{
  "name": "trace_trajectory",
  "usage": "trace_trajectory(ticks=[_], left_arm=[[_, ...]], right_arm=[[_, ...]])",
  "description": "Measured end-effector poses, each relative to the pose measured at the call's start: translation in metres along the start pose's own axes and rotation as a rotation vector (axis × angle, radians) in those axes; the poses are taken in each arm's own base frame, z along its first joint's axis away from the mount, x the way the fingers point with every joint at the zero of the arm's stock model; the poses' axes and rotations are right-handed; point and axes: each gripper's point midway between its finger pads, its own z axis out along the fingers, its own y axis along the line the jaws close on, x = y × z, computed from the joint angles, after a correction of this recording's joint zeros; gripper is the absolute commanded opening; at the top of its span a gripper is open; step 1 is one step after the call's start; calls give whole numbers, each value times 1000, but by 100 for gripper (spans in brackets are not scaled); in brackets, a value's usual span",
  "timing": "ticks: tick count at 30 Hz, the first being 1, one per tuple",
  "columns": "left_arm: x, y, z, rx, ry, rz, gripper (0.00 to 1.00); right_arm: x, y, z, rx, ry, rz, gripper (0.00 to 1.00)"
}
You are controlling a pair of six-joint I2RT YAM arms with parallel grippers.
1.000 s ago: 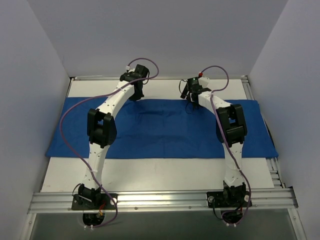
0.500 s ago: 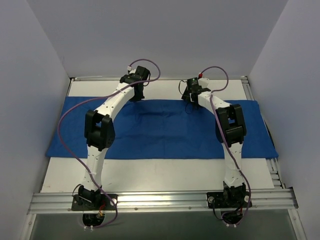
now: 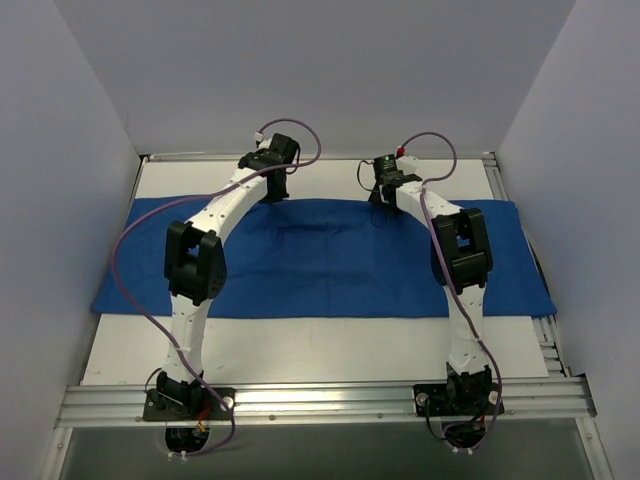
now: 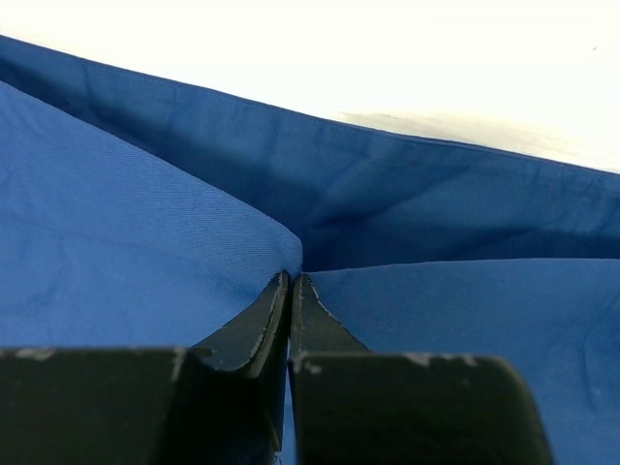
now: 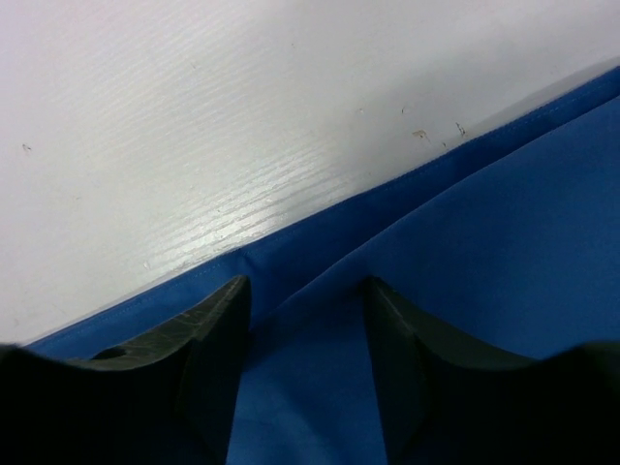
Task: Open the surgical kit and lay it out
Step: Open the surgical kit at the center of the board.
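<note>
The surgical kit shows only as its large blue cloth wrap, lying as a long flat band across the white table. Both grippers are at the wrap's far edge. My left gripper is shut, and in the left wrist view its tips pinch a raised fold of the wrap. My right gripper is open. In the right wrist view its jaws straddle a ridge of the wrap just inside the hem. Whatever lies under the cloth is hidden.
Grey walls close in on the left, right and back. An aluminium rail carries both arm bases at the near edge, and a frame rail runs down the table's right side. A strip of bare table lies beyond the wrap's far hem.
The right gripper has shifted slightly toward the far hem of the wrap. The left arm's elbow has swung a little to the left while its gripper stays at the far edge.
</note>
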Motion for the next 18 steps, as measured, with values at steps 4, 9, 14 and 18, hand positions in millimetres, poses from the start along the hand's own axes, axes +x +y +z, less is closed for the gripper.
trace_trajectory(ticks=[4, 9, 14, 18], left_arm=[[-3, -1, -2, 7, -13, -4, 4], [-3, -1, -2, 12, -17, -5, 3], [0, -3, -1, 12, -13, 4, 2], [0, -3, -2, 13, -13, 8, 2]], right_arm=[[1, -4, 0, 8, 7, -5, 27], [1, -10, 2, 23, 15, -6, 0], [1, -12, 2, 29, 20, -13, 0], [2, -14, 0, 33, 23, -25, 0]])
